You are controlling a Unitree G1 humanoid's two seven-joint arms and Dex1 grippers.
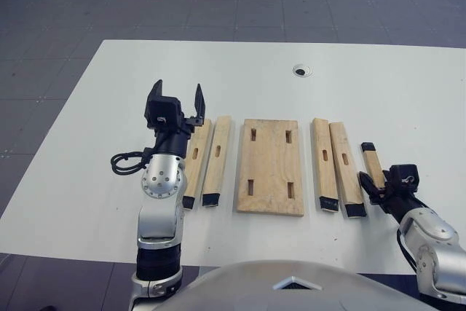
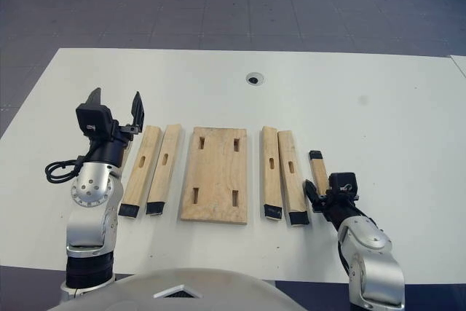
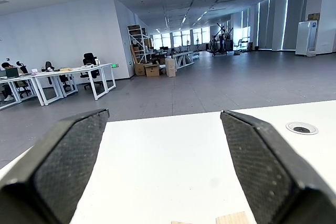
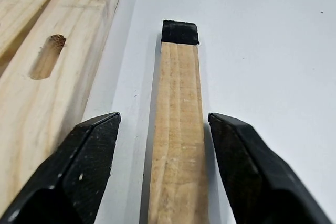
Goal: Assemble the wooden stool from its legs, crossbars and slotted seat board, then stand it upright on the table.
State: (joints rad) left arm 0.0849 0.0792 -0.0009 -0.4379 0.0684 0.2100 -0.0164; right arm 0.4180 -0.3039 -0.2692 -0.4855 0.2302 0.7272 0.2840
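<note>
The slotted seat board (image 1: 269,165) lies flat in the middle of the white table (image 1: 408,100). Two slotted legs (image 1: 206,159) lie side by side to its left, and two more (image 1: 335,165) to its right. Farther right is a thin crossbar (image 4: 178,129) with a black end cap. My right gripper (image 1: 378,183) is low over the crossbar's near end, open, with a finger (image 4: 79,171) on each side and a gap to the wood. My left gripper (image 1: 178,92) is held up above the left legs' far ends, open and empty, its pads (image 3: 268,171) wide apart.
A round cable hole (image 1: 302,71) sits in the table beyond the board. A black cable loop (image 1: 125,163) hangs by my left arm. Bare tabletop stretches along the far side and the right, with grey floor past the edges.
</note>
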